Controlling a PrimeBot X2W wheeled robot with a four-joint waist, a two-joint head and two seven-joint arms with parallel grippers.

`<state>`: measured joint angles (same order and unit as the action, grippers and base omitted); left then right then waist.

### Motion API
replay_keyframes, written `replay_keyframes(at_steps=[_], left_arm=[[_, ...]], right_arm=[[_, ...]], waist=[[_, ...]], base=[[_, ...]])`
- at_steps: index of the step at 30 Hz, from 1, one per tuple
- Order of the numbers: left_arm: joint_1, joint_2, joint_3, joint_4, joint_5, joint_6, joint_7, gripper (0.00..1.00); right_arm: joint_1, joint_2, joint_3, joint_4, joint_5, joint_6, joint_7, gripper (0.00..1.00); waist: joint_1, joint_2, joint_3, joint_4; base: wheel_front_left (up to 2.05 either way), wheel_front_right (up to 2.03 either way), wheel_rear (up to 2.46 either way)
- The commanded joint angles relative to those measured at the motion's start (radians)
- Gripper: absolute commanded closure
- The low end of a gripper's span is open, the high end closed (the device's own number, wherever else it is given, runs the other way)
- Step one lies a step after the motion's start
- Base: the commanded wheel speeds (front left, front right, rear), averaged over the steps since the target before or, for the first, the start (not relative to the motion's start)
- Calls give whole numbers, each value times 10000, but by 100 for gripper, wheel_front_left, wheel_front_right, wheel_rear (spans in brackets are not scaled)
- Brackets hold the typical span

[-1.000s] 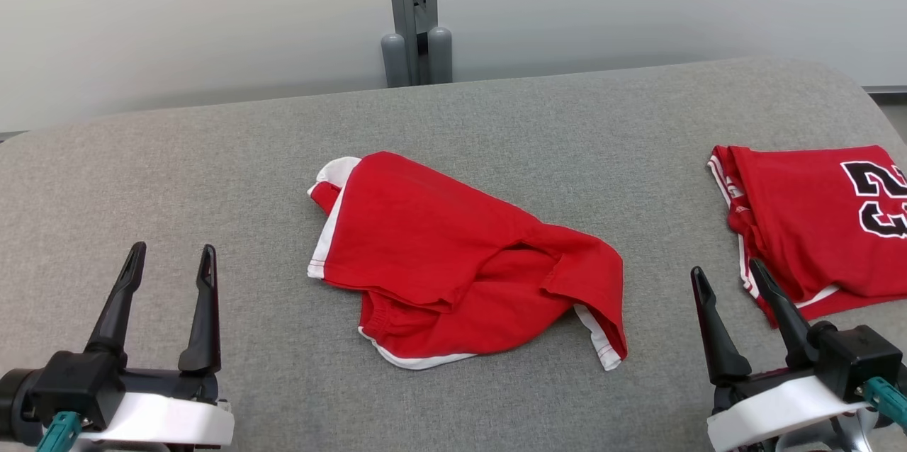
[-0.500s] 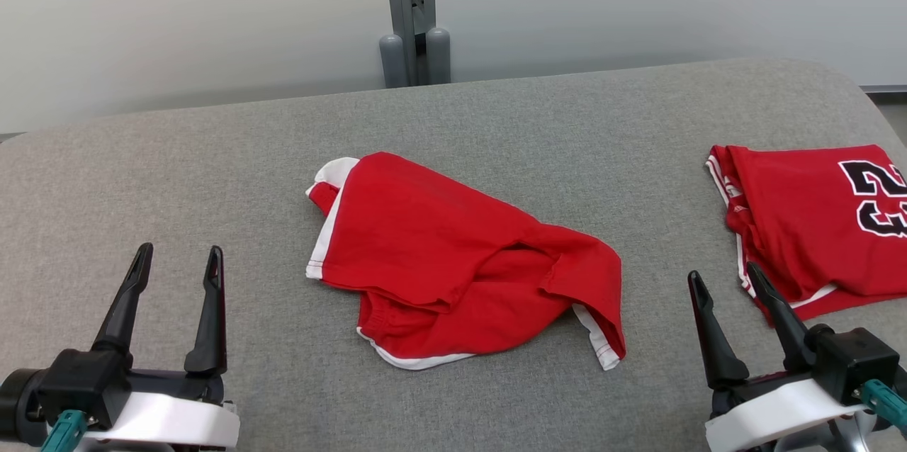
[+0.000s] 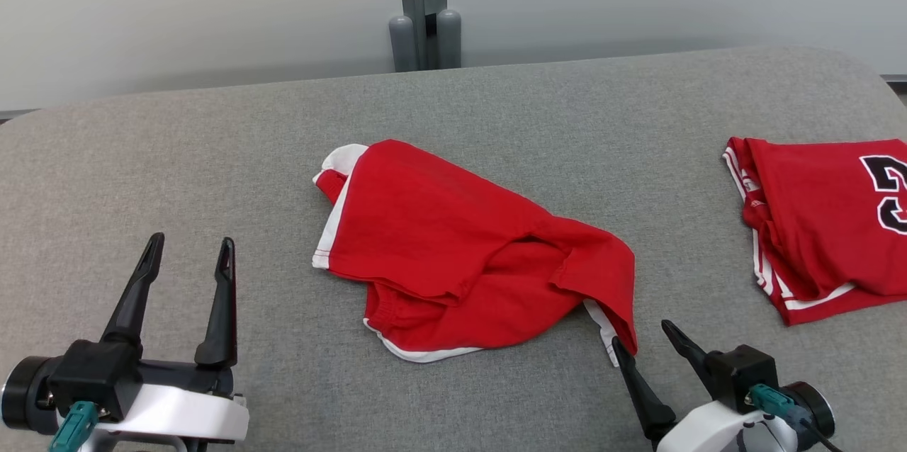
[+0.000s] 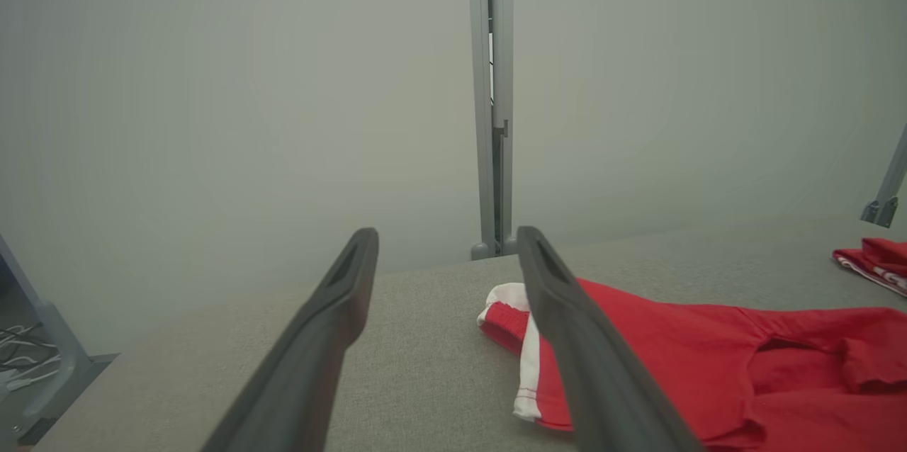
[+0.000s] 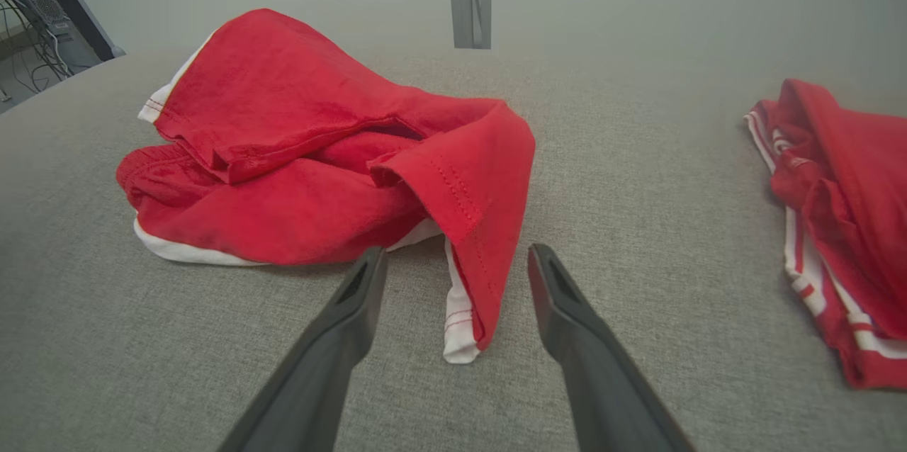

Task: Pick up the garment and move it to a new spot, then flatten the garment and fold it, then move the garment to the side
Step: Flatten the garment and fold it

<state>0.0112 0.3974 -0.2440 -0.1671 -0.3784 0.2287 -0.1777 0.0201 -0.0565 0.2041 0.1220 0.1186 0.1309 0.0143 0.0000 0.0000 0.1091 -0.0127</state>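
Observation:
The garment [image 3: 460,253] is a crumpled red piece with white trim, lying mid-table on the grey padded table [image 3: 212,140]. My right gripper [image 3: 641,334] is open just in front of its near right corner. In the right wrist view that hanging corner [image 5: 471,296] sits between the tips of the right gripper [image 5: 457,250], untouched. My left gripper [image 3: 191,241] stands open at the lower left, well clear of the cloth. From the left wrist, the garment [image 4: 708,353] lies to the right of the left gripper [image 4: 446,232].
A second red jersey [image 3: 822,218] with a black number lies folded at the table's right edge; its white-striped hem [image 5: 843,211] shows in the right wrist view. A grey post [image 3: 425,6] stands behind the table against a pale wall.
My right gripper has moved left and lower, from beside the folded jersey to the garment's near right corner. The head camera shifted slightly. The left gripper and garment stay put.

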Motion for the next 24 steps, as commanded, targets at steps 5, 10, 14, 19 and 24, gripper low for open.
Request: replay_keyframes(at_steps=[5, 10, 14, 19, 24], left_arm=[[-228, -22, -66, 123, -56, -66, -49, 0], [-252, -25, -72, 242, -140, -132, -91, 0], [-300, -39, -105, 308, -182, -143, -135, 0], [-269, -129, -89, 362, -298, -136, -163, 0], [-252, -140, -86, 408, -357, -139, -215, 0]], right_arm=[[-816, -23, 174, 1556, 116, -1, -272, 0], [-1517, -4, 347, 2785, 463, -1, -636, 100], [-1802, -19, 359, 3181, 846, -1, -814, 100], [-1438, -443, 774, 2797, 1925, -1, -13, 100], [-753, -1111, 1297, 1450, 3820, 2, 1784, 100]], waist=[[0, 0, 107, 58], [0, 0, 112, 63], [0, 0, 128, 37], [0, 0, 151, -53], [0, 0, 274, -206]], base=[[0, 0, 0], [0, 0, 0], [0, 0, 0], [0, 0, 0], [0, 0, 0]])
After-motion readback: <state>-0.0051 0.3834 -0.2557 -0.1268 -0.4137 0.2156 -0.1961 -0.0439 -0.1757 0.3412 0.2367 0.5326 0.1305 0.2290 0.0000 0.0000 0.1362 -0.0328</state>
